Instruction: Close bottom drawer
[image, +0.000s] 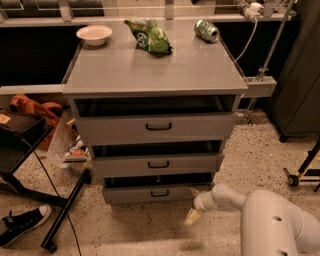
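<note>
The grey cabinet (155, 75) has three drawers, all pulled out a little. The bottom drawer (135, 193) is the narrowest front, with a small black loop handle (159, 193), and a dark gap shows above it. My white arm (270, 220) comes in from the lower right. My gripper (193, 215) hangs low over the floor, just left of the bottom drawer's front right corner and slightly in front of it.
On the cabinet top lie a white bowl (94, 34), a green chip bag (150, 36) and a tipped green can (206, 30). A black stand (65, 215), a shoe (22, 225) and clutter sit on the left. A dark cabinet (300, 65) stands at the right.
</note>
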